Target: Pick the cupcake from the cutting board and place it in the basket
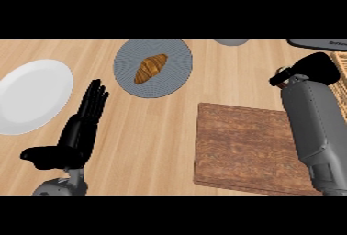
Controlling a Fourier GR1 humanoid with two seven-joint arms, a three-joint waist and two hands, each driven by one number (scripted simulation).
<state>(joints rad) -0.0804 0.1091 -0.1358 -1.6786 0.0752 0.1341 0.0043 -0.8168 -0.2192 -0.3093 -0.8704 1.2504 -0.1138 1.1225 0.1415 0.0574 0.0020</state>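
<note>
The cutting board (247, 149) lies bare. The right hand (308, 69) is just left of the basket (339, 66) at the right edge; it grips the cupcake — only a bit shows. The left hand (81, 124) rests open beside a white plate (30, 96); a croissant (150, 69) sits on a grey plate (129, 59).

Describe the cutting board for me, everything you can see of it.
The cutting board is a thick rectangular slab of dark, mottled brown wood with visible grain, lying flat on the light wooden counter at the lower right, turned slightly askew. Its visible top is bare; no cupcake shows on it. The right forearm crosses over its right edge and hides that side, so contact there cannot be judged.
</note>
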